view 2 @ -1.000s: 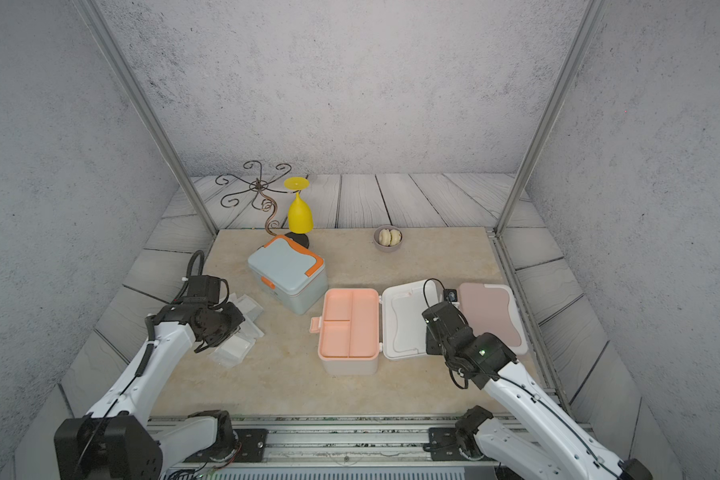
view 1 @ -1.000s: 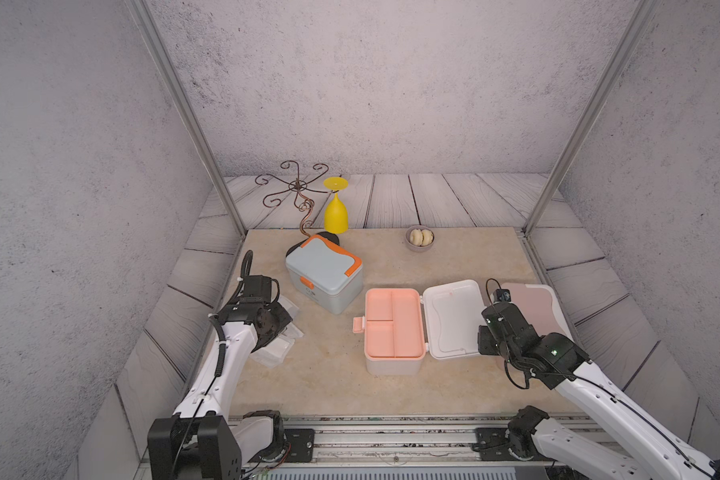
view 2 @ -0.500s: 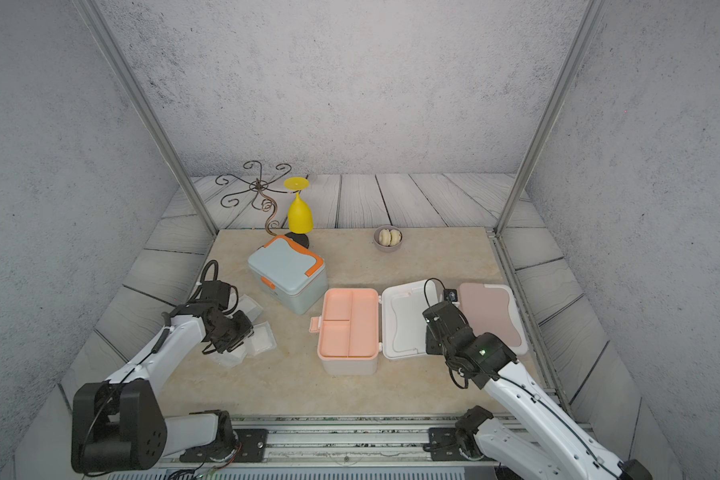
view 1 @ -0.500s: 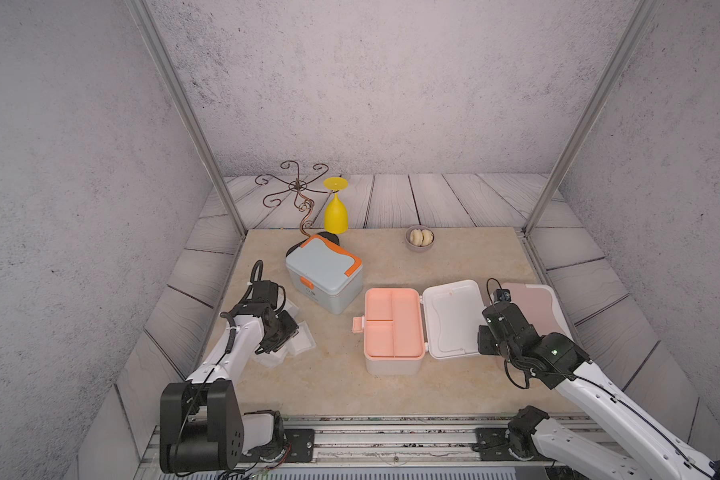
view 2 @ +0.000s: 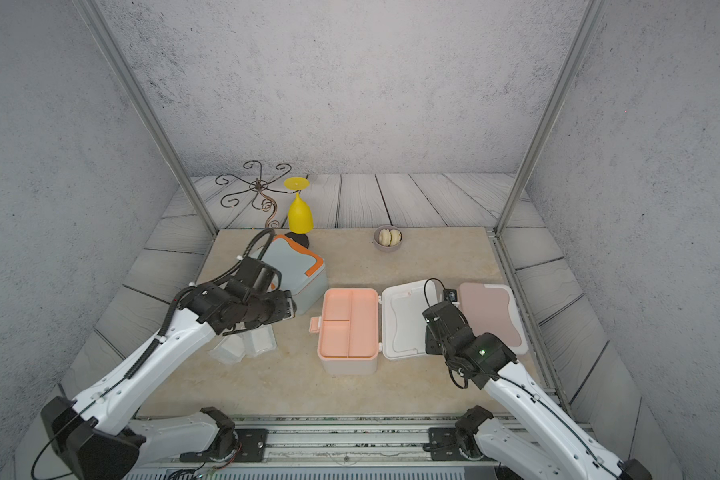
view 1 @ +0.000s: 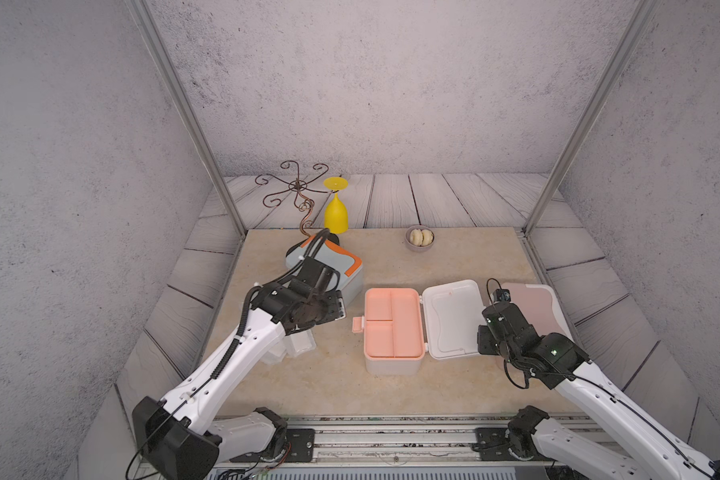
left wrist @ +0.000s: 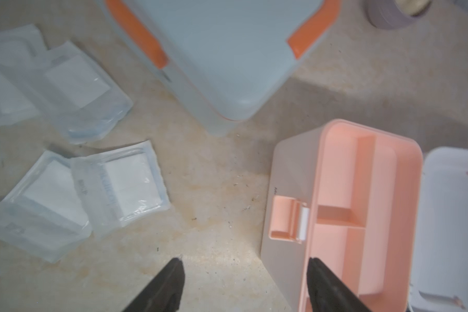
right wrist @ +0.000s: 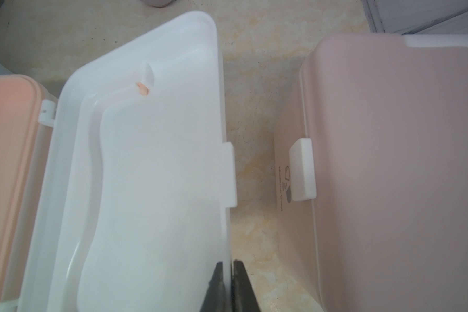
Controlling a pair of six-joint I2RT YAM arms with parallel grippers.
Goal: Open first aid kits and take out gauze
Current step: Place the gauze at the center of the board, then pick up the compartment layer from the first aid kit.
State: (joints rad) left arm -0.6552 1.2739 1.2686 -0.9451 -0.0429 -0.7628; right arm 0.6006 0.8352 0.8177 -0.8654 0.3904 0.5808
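Three first aid kits stand on the table. The grey-blue kit [view 1: 333,266] [left wrist: 227,54] is closed. The white kit [view 1: 391,328] lies open, its peach compartments showing nothing inside, its white lid [view 1: 452,318] [right wrist: 146,162] folded flat to the right. The pink kit [view 1: 533,307] [right wrist: 389,162] is closed. Several gauze packets [left wrist: 125,183] [view 2: 258,343] lie in a loose pile on the table left of the kits. My left gripper [left wrist: 245,263] [view 1: 337,305] hangs open and holds nothing, between the gauze and the open kit. My right gripper [right wrist: 229,263] [view 1: 484,343] is shut on the lid's outer rim.
A small grey bowl [view 1: 420,239] with pale round pieces sits at the back. An upturned yellow goblet [view 1: 336,212] and a wire stand [view 1: 296,187] are behind the grey-blue kit. Metal posts [view 1: 208,166] rise at the table's back corners.
My left gripper opened and swung up and right from the gauze pile toward the kits. The pile now has another packet. The right arm stayed put.
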